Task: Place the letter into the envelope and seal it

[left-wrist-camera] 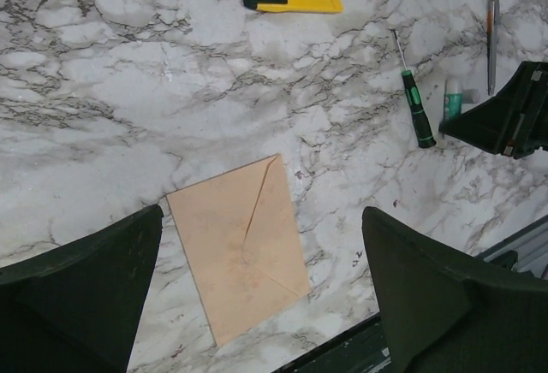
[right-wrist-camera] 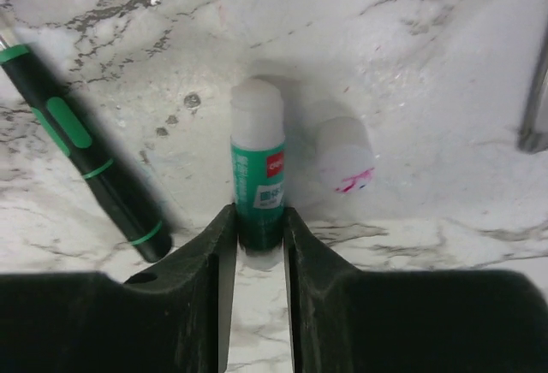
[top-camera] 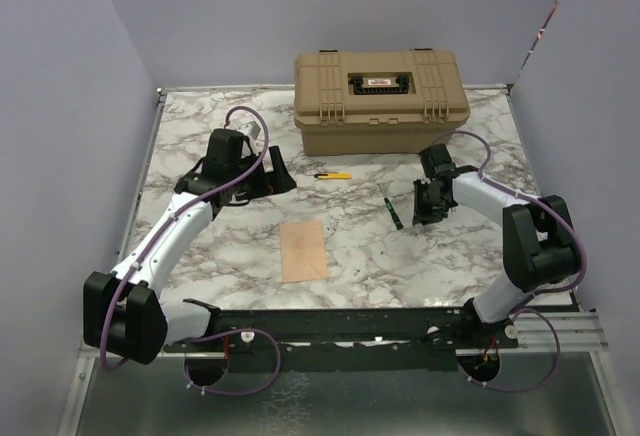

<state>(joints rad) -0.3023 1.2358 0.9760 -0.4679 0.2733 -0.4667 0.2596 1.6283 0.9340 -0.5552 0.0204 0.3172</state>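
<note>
Right gripper: both dark fingers are pressed against the lower end of a green-labelled glue stick, one on each side. The grip reads as closed on it. The stick lies flat on the marble table with its white tip pointing away from the wrist. A small white round cap with a pink mark sits just to the right of the stick. A black-and-green screwdriver lies at an angle to the left, apart from both. A thin metal pen-like item is cut off by the right edge of the right wrist view.

Left gripper: the fingers are spread wide with nothing between them, and it hangs above the table.

The envelope lies flat on the table below the left gripper, roughly mid-table and nearer the arm bases than either gripper. It is peach-tan, and its triangular flap is folded down onto the body. I cannot tell whether the flap is stuck down. Only this one peach-tan piece shows, and I cannot tell whether the letter is inside it.

Beyond the envelope, a yellow utility knife lies on the table. At the far edge stands a closed tan toolbox.
</note>
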